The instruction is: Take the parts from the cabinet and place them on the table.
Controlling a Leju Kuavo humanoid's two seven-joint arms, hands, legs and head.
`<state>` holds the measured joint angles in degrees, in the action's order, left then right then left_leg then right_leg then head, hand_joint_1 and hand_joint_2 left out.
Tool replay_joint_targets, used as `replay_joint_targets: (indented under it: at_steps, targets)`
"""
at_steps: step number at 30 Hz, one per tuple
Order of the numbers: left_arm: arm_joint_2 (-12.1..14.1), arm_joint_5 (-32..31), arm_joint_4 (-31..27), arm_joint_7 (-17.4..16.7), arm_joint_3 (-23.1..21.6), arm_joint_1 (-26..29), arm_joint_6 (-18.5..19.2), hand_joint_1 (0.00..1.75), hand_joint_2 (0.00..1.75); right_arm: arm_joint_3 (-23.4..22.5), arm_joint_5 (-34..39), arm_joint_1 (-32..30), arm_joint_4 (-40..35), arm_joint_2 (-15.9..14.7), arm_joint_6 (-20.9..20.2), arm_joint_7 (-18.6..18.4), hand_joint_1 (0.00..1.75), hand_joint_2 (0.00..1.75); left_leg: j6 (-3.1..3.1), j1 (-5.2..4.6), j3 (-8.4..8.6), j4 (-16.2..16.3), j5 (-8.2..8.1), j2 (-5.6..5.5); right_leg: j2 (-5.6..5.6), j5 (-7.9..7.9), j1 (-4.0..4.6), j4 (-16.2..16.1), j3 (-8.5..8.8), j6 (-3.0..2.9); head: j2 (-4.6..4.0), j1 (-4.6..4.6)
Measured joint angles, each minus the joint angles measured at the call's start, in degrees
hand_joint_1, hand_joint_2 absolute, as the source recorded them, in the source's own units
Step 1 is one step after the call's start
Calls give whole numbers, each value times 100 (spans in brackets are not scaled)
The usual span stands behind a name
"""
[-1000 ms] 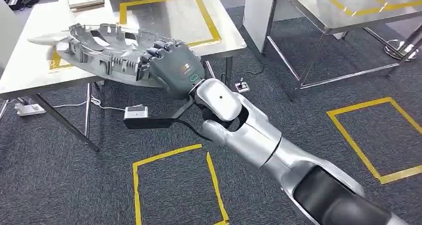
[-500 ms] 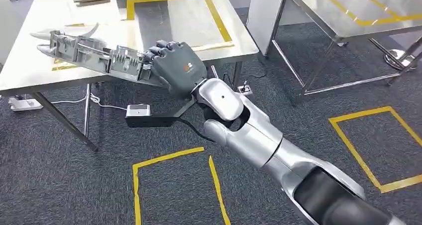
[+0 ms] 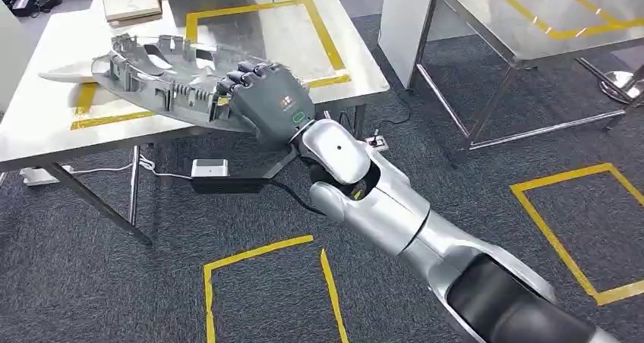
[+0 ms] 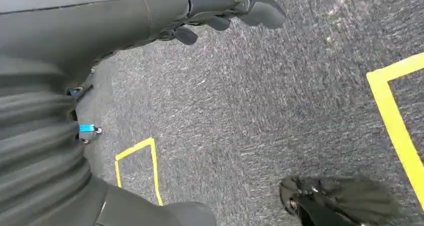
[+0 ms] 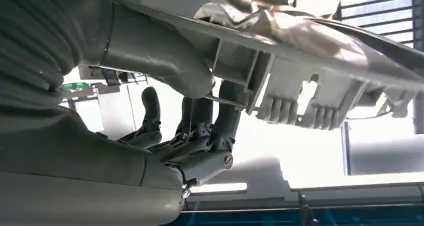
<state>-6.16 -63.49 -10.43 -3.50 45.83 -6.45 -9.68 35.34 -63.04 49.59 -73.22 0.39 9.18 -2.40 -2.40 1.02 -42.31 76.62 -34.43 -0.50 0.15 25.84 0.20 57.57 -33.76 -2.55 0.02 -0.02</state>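
The right hand (image 3: 266,100) grips the near end of the long grey ribbed part (image 3: 159,77), thumb under it and fingers (image 5: 227,111) over its edge; the rest of the part reaches out beyond the hand over the steel table (image 3: 349,62). I'd lower it flat before letting go, so the far tip doesn't tilt. Yellow tape (image 3: 319,32) marks a square just past the hand. The left hand (image 4: 220,11) hangs over grey carpet (image 4: 280,101), fingers loosely curled, holding nothing.

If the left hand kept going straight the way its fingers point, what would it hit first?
Probably the dark grey carpeted floor. The left hand holds nothing, and nothing shows between its fingers and the carpet, though depth is unclear.
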Motion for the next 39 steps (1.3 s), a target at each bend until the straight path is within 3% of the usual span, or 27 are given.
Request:
replay_joint_targets:
  at_steps: [2, 4, 5, 6, 10, 11, 14, 15, 16, 17, 18, 20, 21, 22, 24, 26, 27, 29, 30, 31, 32, 33, 34, 35, 36, 37, 39]
  targets:
    - [7, 0, -2, 11, 0, 17, 2, 0, 175, 0, 0, -28, 0, -2, -2, -11, 175, 175, -21, 17, 108, -485, 535, 13, 16, 108, -20, 14, 139, 43, 0, 0]
    - [11, -11, -2, 24, 0, 14, 11, 0, 175, 0, 2, -31, 0, 0, -2, -11, 175, 175, -46, 49, 452, -1477, 1175, 46, 16, 255, -44, 64, 265, 113, 0, -2]
    - [-11, -18, 13, 24, 0, 10, 22, 0, 175, 0, 2, -29, 0, -4, -2, -15, 175, 175, -51, 14, 558, -1545, 1047, 51, 24, 318, 0, 97, 247, 165, 0, -11]
    - [-9, -24, 11, 24, 0, -15, 22, 0, 175, -9, 2, -26, -6, -11, 0, -13, 175, 175, 82, 32, 623, -1686, 927, 45, 29, 334, 10, 118, 219, 189, 0, -26]
    - [-9, -37, 4, 7, 2, -15, 37, 0, 175, -35, 2, -37, -22, -35, -2, -13, 175, 175, 252, 49, 677, -1698, 846, 14, 14, 372, -1, 196, 228, 289, 0, 15]
    - [-4, -42, -2, 9, 2, -27, 37, 0, 175, -44, 4, -19, -26, -39, -2, 5, 175, 175, 289, 49, 714, -1698, 819, 13, 8, 406, -5, 485, 69, 316, 0, 33]
    - [-4, -59, -2, 7, 2, -49, 37, 0, 175, -50, 4, -55, -26, -44, -2, 2, 175, 175, 316, 39, 818, -1700, 691, 6, 9, 809, -17, 1713, -786, 364, 0, 37]
    - [-4, -59, 0, 4, 2, -35, 37, 0, 175, -50, 4, -72, -26, -46, -4, 2, 175, 175, 311, 34, 884, -1700, 635, -3, 9, 840, -15, 1892, -980, 354, 0, 39]
    - [-4, -57, -2, 6, 2, -24, 37, 0, 175, -50, 7, -81, -26, -46, -9, 2, 175, 175, 309, 29, 969, -1701, 574, -13, 9, 736, -12, 1806, -1044, 330, 0, 37]
    - [-4, -57, -2, 7, 2, -21, 37, 0, 175, -50, 7, -81, -26, -46, -11, 2, 175, 175, 307, 20, 1058, -1701, 514, -26, 9, 523, -7, 1515, -1007, 294, 0, 44]
    - [-7, -55, -2, 9, 2, -25, 37, 0, 175, -52, 7, -80, -26, -46, -11, 2, 175, 175, 302, 7, 1164, -1704, 446, -36, 10, 190, 13, 1058, -883, 239, 0, 44]
    - [-35, -55, 13, 9, 2, -13, 37, 0, 175, -52, 4, -74, -17, -46, -11, 2, 175, 175, 282, 5, 1291, -1713, 313, -47, 2, -600, 87, 155, -702, 88, 0, 44]
    - [-33, -52, 15, 11, 2, -32, 33, 0, 175, -59, 7, -56, -13, -46, -11, 2, 175, 175, 227, -6, 1316, -1733, 260, -79, 0, -414, 118, 138, -657, 81, 0, 26]
    - [-33, -48, 11, 11, 2, -48, 33, 0, 175, -61, 7, -45, -22, -42, -7, 2, 175, 175, 182, 15, 1330, -1783, 233, -67, -11, -418, 133, 142, -615, 96, 0, 31]
    - [-28, -31, 9, 15, 2, -46, 33, 0, 175, -63, 0, -35, -24, -42, -15, 2, 175, 175, 109, 8, 1468, -1758, 304, -48, 7, -362, 130, 55, -516, 30, 0, 24]
    - [-17, -20, 0, 26, 2, -56, 33, 0, 175, -68, 4, -17, -31, -33, -17, -4, 175, 175, 69, 14, 1319, -1394, 360, -16, 11, -290, 80, -22, -290, -16, 0, 20]
    - [-20, -20, 2, 26, 2, -74, 35, 0, 175, -68, 4, -5, -29, -28, -17, 2, 175, 175, 51, 16, 1081, -998, 354, -5, 9, -233, 76, -25, -228, -60, 0, 6]
    - [-13, -20, 0, 26, 2, -74, 35, 0, 175, -68, 2, -9, -20, -17, -20, 2, 175, 175, -11, 24, 537, -330, -5, -2, 11, -100, 78, -23, -106, -62, 0, 13]
    - [-7, -20, 0, 18, 4, -60, 33, 0, 175, -68, 2, -8, -9, -15, -26, 2, 175, 175, -19, 23, 340, -179, -221, -1, 20, -31, 78, -18, -29, -62, 0, 4]
    - [-2, -15, 0, 13, 7, -39, 35, 0, 175, -68, 4, -9, 9, -15, -33, -2, 175, 175, -17, 25, 238, -212, -286, 2, 33, 41, 76, -15, 60, -55, 0, 9]
    - [7, -13, 0, 13, 9, -31, 35, 0, 175, -70, 7, -8, 44, -15, -46, -2, 175, 175, -15, 25, 222, -448, -177, 11, 38, 127, 67, -12, 173, -38, 0, 9]
    - [11, -13, 0, 15, 9, -33, 33, 0, 175, -72, 15, -3, 83, -11, -57, -2, 175, 175, -15, 25, 260, -780, 70, 17, 38, 204, 61, -6, 267, -25, 0, 7]
    - [15, -13, 0, 20, 11, -33, 33, 0, 175, -79, 26, 9, 147, 11, -72, -2, 175, 175, -9, 26, 326, -1262, 554, 27, 36, 301, 54, 5, 378, -5, 0, 9]
    - [15, -13, 2, 20, 11, -12, 33, 0, 175, -92, 46, 23, 226, 35, -85, -2, 175, 175, 7, 31, 360, -1689, 1181, 47, 29, 393, 61, 11, 386, 26, 0, 7]
    - [9, -17, 18, 11, 11, -14, 35, 0, 175, -103, 72, 49, 368, 69, -104, 0, 175, 175, 74, 14, 319, -1730, 1136, 73, 49, 463, 75, 89, 498, 52, 0, 1]
    - [9, -28, 20, 7, 11, -29, 42, 0, 175, -118, 72, 111, 453, 81, -109, -4, 175, 175, 148, -5, 385, -1694, 1110, 72, 56, 520, 85, 69, 471, 101, 0, 2]
    - [2, -74, 15, -7, 13, -51, 55, 0, 175, -155, 107, 222, 660, 138, -129, -17, 175, 175, 216, 2, 397, -1705, 1101, 52, 53, 514, 100, 88, 510, 163, 0, 13]
